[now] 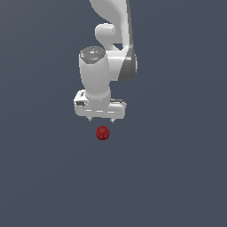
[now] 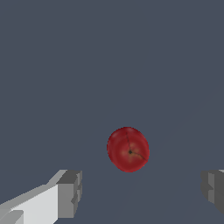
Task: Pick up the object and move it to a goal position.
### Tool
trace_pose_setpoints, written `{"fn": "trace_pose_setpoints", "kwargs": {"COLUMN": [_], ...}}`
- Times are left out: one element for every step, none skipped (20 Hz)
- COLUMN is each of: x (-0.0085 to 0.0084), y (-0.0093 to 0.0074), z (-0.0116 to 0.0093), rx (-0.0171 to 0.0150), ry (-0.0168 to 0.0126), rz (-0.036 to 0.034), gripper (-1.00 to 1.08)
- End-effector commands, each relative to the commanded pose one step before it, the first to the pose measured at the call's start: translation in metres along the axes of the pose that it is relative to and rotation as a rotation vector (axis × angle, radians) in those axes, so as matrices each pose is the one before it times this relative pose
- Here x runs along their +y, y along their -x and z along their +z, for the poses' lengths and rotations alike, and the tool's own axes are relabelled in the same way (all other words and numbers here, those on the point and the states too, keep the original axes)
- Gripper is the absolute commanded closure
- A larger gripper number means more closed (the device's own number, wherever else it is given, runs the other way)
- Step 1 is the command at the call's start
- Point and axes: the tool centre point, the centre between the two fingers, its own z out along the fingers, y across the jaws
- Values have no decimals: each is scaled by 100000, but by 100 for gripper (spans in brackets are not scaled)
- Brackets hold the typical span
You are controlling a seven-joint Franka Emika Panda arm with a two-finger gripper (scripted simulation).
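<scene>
End effector: fingers spread wide, holding nothing, poised above the desk. In the wrist view the left finger pad and the right one stand well apart. The dark-red ball rests on the desk below, ahead of the line between the pads. Risk, judged: closing off-centre would nudge the round ball and roll it away; a misaligned descent could strike it from above

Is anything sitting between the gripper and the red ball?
No. Both views show only bare dark surface between the open gripper and the red ball.
</scene>
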Motion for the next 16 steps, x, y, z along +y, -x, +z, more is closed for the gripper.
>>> {"fn": "trace_pose_setpoints", "kwargs": {"x": [63,25,30,33,32,32,32,31,30,28,26,22,17,12,7,2], "y": [63,29,32,36,40,45,49,55,60,65,71,75,77,77,75,72], "z": [446,217,237,257,277,298,318,339,360,380,401,413,413,408,389,367], "rx": [-294,-133,-144,-156,-169,-183,-196,-208,-220,-231,-241,-246,-242,-235,-219,-202], "ry": [144,65,66,65,63,60,55,48,38,27,14,-1,-17,-33,-45,-55], "rz": [-2817,-1441,-1571,-1703,-1840,-1981,-2121,-2261,-2403,-2546,-2688,-2780,-2783,-2761,-2632,-2491], "gripper": [-92,-92,-92,-92,-92,-92,-92,-92,-92,-92,-92,-92,-92,-92,-92,-92]}}
